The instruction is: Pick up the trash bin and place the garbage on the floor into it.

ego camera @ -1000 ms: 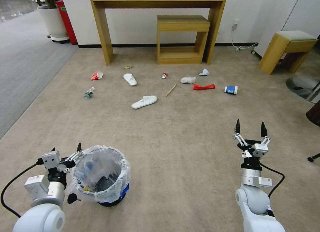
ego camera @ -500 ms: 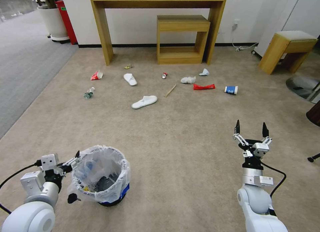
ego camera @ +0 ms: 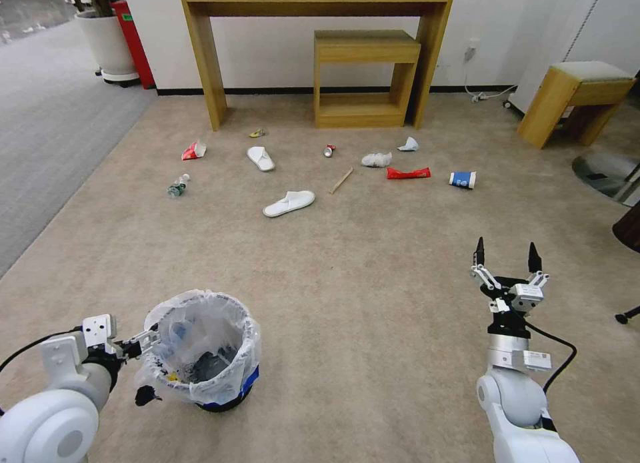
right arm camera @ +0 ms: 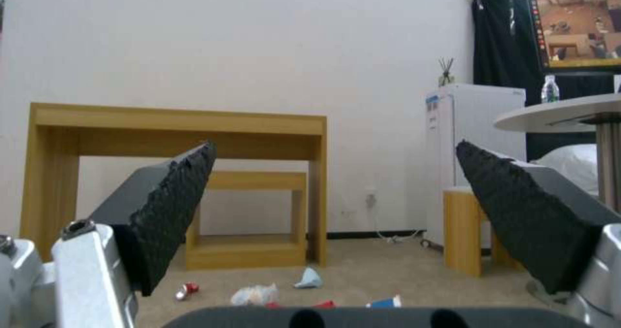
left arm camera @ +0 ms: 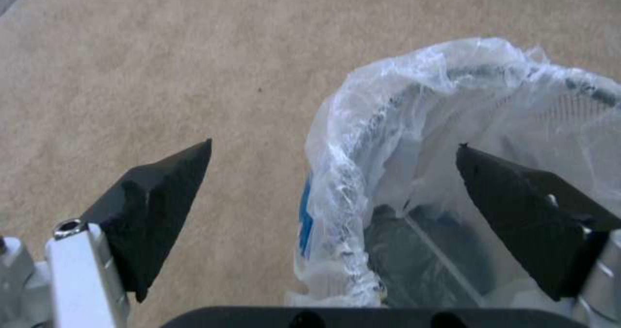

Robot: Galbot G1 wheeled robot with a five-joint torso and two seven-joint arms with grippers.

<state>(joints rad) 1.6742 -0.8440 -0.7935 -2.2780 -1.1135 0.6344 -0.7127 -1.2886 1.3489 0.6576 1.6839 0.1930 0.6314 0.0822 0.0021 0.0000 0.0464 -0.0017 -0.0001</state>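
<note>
The trash bin (ego camera: pixel 203 350), dark with a blue base and a crinkled white bag, stands on the beige floor (ego camera: pixel 360 263) at the near left. My left gripper (ego camera: pixel 148 336) is open at its left rim. In the left wrist view, the left gripper (left arm camera: pixel 334 143) straddles the bag-covered rim (left arm camera: pixel 343 172), one finger outside and one inside. The garbage lies farther off: two white slippers (ego camera: pixel 288 203), a red wrapper (ego camera: pixel 407 173), a blue cup (ego camera: pixel 462 179), a carton (ego camera: pixel 193 150), a bottle (ego camera: pixel 177 186), a can (ego camera: pixel 328 150), a stick (ego camera: pixel 341 180) and tissues (ego camera: pixel 376 159). My right gripper (ego camera: pixel 505 250) hangs open and holds nothing.
A wooden desk (ego camera: pixel 200 63) with a low shelf unit (ego camera: pixel 363 76) under it stands at the far wall. A wooden stool (ego camera: pixel 573 100) and a chair base (ego camera: pixel 603 173) are at the right. Grey carpet (ego camera: pixel 47 136) and a plant pot (ego camera: pixel 107 43) lie at the left.
My left gripper has come down and nearer to me along the bin's left rim. The right gripper has barely shifted. The bin and litter have not moved.
</note>
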